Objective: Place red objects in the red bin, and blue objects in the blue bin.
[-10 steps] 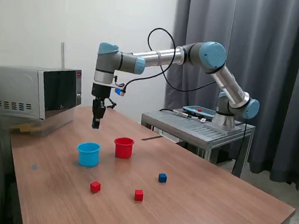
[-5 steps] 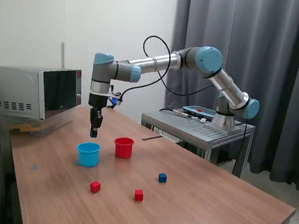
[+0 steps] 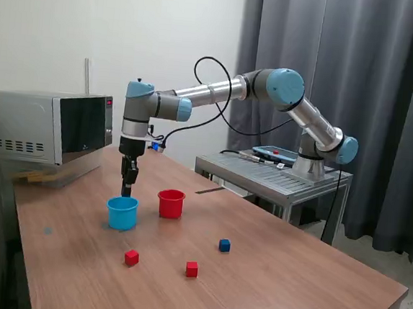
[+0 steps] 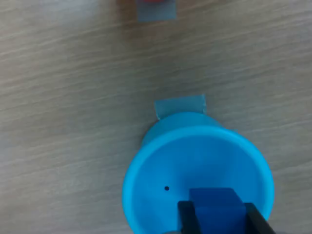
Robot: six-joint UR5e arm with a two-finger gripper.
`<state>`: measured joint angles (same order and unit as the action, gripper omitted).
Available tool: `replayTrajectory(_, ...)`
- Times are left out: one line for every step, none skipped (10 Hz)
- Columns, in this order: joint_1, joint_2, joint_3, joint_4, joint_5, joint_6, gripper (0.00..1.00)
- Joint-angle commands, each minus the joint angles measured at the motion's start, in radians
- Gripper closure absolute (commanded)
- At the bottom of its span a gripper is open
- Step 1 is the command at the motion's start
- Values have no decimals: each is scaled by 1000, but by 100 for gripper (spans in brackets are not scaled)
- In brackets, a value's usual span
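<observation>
So the dark blue cube (image 4: 216, 204) is pinched between the gripper's (image 3: 126, 189) two fingers, hanging right over the mouth of the light blue cup (image 3: 122, 212). Wrist view looks straight down into that cup, cube above the inside. The red cup (image 3: 171, 203) sits just beside it on the exterior view's right. On the wooden table (image 3: 296, 292) nearer the camera: two red cubes (image 3: 132, 257) (image 3: 191, 269) and another blue cube (image 3: 224, 245), all apart. A microwave (image 3: 45, 135) sits at the back.

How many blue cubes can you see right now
2. One blue cube sits on the table toward the exterior view's right, near the red cubes. The other blue cube is held in the jaws over the blue cup.
</observation>
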<state>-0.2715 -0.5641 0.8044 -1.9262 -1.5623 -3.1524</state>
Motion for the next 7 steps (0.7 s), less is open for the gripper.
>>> replayTrajectory(0, 10, 1, -11, 1, 0, 100)
replayTrajectory(0, 10, 6, -11, 1, 0, 100)
replayTrajectory(0, 10, 6, -11, 1, 2, 100)
replayTrajectory(0, 9, 6, -11, 1, 3, 0)
replayTrajectory(1, 9, 6, -13, -4, 3, 0)
replayTrajectory(1, 9, 6, -11, -4, 3, 0)
replayTrajectory(3, 9, 6, -13, -5, 3, 0)
